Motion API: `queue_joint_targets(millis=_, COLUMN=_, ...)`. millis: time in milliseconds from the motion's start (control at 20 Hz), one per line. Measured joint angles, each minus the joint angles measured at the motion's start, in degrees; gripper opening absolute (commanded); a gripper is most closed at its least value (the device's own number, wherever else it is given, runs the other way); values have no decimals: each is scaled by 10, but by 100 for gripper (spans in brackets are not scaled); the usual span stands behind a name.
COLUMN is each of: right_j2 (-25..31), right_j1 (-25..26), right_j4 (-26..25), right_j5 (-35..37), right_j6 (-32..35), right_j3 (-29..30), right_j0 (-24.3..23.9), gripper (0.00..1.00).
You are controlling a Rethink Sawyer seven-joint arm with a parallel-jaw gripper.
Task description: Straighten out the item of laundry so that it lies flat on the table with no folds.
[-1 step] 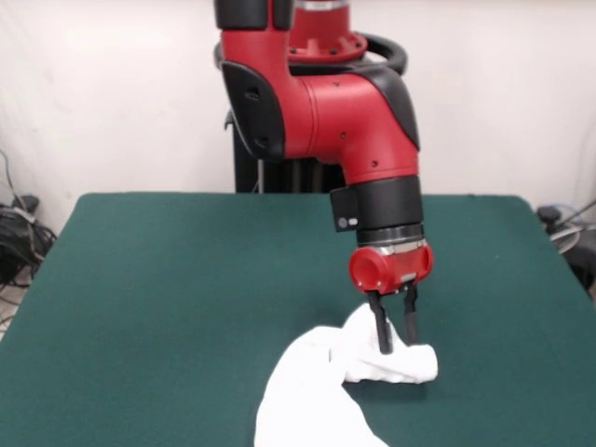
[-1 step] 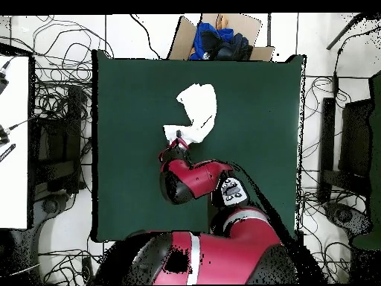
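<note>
On the dark green table (image 1: pixel 168 279), the white item of laundry (image 1: pixel 321 386) lies crumpled in a curved, folded band, plain side up, well inside the table's edges. Gripper (image 1: pixel 397 337) points down at a slant at one end of the shirt, fingers slightly parted and pressed into a bunched fold there.

I see even, bright, diffuse lighting. The white laundry (image 1: pixel 321 382) is overexposed, its folds washed out. Faint soft shadow beneath it on the matte surface (image 1: pixel 168 279).
</note>
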Motion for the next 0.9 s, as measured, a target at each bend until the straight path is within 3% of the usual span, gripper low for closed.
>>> queue_joint_targets(millis=900, right_j2=-20, right_j1=42, right_j4=0, right_j5=1, right_j6=0, right_j3=-50, right_j0=21, gripper=100)
